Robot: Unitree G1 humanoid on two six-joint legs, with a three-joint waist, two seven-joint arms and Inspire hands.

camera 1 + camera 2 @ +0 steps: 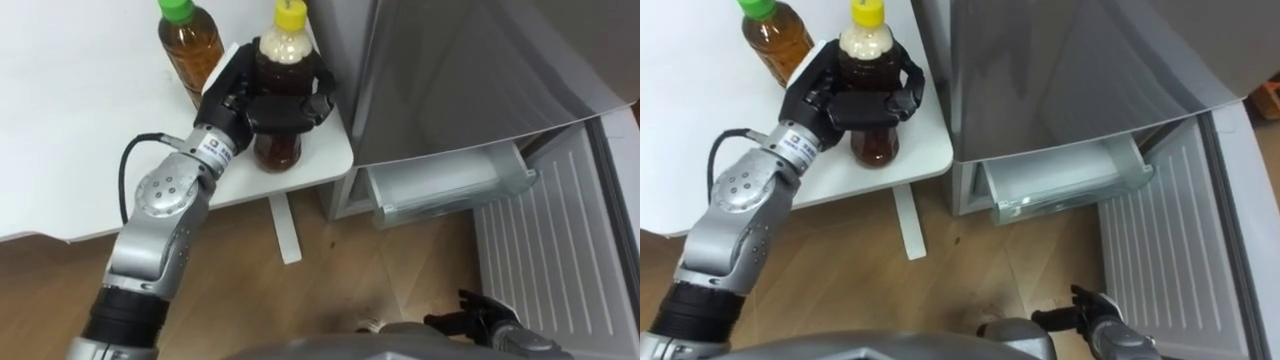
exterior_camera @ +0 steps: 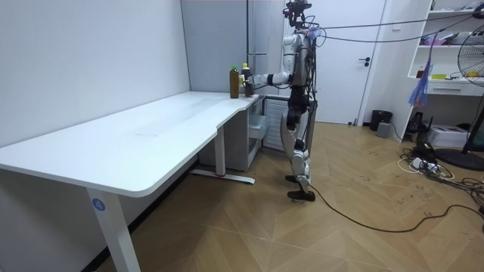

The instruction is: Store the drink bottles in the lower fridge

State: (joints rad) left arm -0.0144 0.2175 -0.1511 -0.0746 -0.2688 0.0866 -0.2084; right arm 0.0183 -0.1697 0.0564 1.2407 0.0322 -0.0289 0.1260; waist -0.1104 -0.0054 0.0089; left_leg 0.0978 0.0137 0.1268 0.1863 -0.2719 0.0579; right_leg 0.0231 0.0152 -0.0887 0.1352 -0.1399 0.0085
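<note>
Left hand (image 1: 228,102) clamps the yellow-capped bottle (image 1: 278,146) on the table (image 1: 80,120) just beside the fridge (image 1: 450,70); right hand (image 1: 482,320) hangs low before the fridge.

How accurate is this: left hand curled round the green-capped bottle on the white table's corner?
Wrong bottle. In the left eye view the left hand is curled round the yellow-capped bottle on the corner of the white table; the green-capped bottle stands beside it.

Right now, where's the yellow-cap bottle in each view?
Left eye view: yellow-cap bottle top centre, in left robot hand, at table corner.
Right eye view: yellow-cap bottle top, left of centre, same grasp.
Room view: yellow-cap bottle upper centre, table's far end.
Shared landmark: green-cap bottle, at its left in each picture.
</note>
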